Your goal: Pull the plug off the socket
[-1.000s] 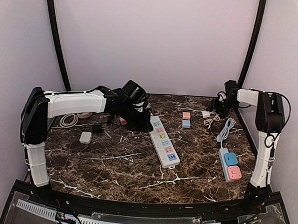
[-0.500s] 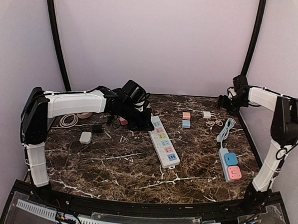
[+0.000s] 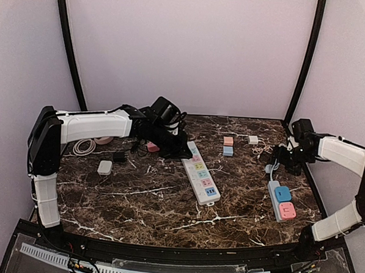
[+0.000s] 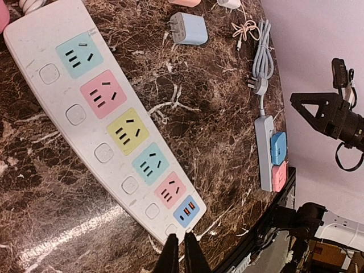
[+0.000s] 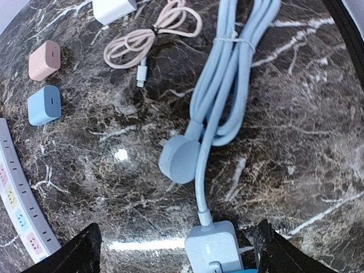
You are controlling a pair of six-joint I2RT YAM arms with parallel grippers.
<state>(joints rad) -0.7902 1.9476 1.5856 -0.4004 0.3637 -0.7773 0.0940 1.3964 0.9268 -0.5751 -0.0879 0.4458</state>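
Approach step: hovering right gripper (image 5: 176, 253) over grey strip (image 3: 274, 191), jaws wide, empty; left gripper (image 4: 177, 253) pinched shut. Blue plug (image 3: 282, 194) seated in strip, table's right. Next: centre, clamp, pull straight up.

white power strip (image 3: 201, 173) centre | blue plug (image 3: 282, 194), pink plug (image 3: 287, 209) on grey socket strip (image 3: 272, 187) right

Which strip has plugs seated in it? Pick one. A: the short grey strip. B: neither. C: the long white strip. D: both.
A: a blue plug and a pink plug sit in the short grey strip, while the long white strip shows only bare sockets.
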